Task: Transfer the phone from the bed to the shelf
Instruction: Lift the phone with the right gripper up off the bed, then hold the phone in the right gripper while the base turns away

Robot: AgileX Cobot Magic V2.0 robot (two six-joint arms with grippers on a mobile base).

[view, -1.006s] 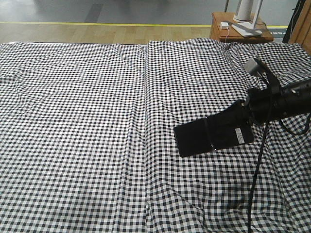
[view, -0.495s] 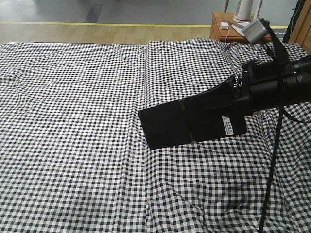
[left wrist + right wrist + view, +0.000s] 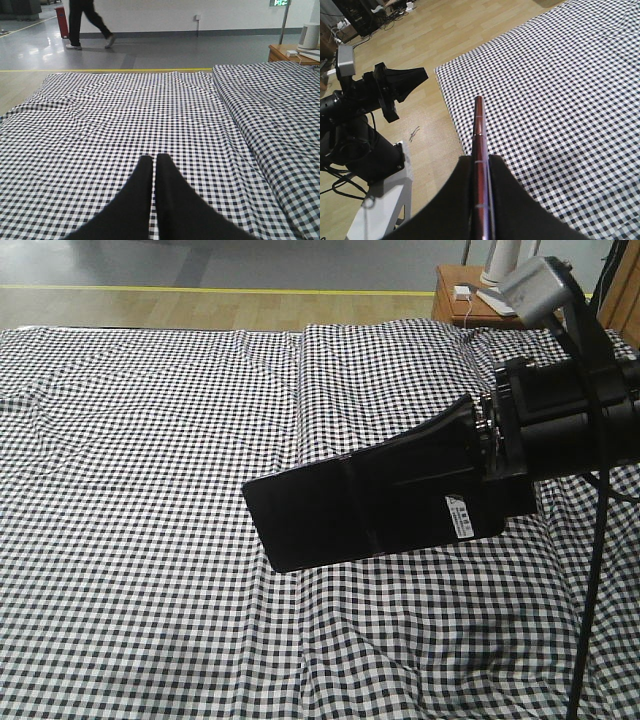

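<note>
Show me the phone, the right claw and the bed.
phone (image 3: 310,512), front view, black face left of the crease
right claw (image 3: 480,162), right wrist view, midway between fingertips clamping the phone
bed (image 3: 150,460), front view, bare checked sheet

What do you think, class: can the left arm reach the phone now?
Probably not yet: the phone is clamped in the right gripper above the bed, and the left gripper sits shut, well apart.

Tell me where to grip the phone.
Pinch the phone on its two flat faces at the short end by the sticker, coming from the right, as the right claw does. It is a thin slab, edge-on in the claw, far half free above the bed.
</note>
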